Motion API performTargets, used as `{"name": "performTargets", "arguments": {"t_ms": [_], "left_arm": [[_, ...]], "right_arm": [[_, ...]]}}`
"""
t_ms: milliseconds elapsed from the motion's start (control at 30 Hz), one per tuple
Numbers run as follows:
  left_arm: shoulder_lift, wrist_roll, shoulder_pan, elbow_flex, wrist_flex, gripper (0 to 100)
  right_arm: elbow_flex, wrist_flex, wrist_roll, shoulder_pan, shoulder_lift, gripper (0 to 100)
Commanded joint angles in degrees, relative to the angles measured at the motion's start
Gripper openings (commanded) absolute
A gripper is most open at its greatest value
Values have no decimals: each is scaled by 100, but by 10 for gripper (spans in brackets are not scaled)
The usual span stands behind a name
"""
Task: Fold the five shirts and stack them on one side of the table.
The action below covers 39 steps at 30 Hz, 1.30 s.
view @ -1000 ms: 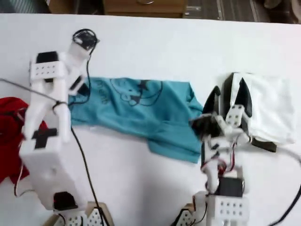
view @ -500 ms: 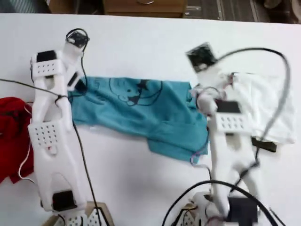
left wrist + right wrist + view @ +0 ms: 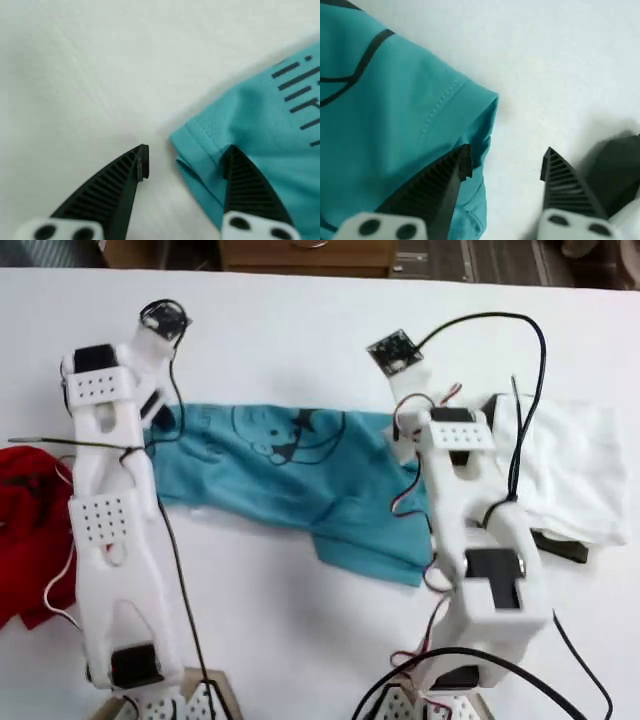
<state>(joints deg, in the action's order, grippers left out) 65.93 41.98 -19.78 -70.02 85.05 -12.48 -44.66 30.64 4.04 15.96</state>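
The teal shirt [image 3: 300, 480] lay spread across the middle of the white table [image 3: 300, 330]. The left gripper [image 3: 186, 152] hung low over the shirt's left corner with its jaws released, 1 finger above the hemmed edge and the other above bare table. The right gripper [image 3: 507, 152] sat at the opposite corner, jaws likewise apart and grasping nothing, 1 finger over teal fabric and the other over the table. A red shirt [image 3: 25, 520] lay crumpled at the table's left edge. A folded white shirt [image 3: 580, 470] rested on a dark item [image 3: 560, 545] just beside the right arm.
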Motion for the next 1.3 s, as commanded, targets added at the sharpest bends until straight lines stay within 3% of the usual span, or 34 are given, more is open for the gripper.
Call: {"name": "performTargets", "arguments": {"t_ms": [0, 467, 600, 700, 900, 1267], "left_arm": [[-167, 26, -62, -215, 176, 264], [-316, 26, -53, -154, 273, 264], [-316, 26, -44, -154, 273, 264], [-316, 26, -26, -154, 273, 264], [-316, 26, 79, -154, 316, 264], [-325, 62, 70, -154, 475, 264]], "right_arm": [[905, -338, -62, -180, 497, 233], [3657, -2624, -88, -13, 1411, 233], [4290, -3301, -809, 31, 1420, 231], [4316, -3688, -905, 286, 1446, 187], [4343, -3873, -914, 734, 1912, 166], [4668, -3837, -923, 523, 3081, 201]]}}
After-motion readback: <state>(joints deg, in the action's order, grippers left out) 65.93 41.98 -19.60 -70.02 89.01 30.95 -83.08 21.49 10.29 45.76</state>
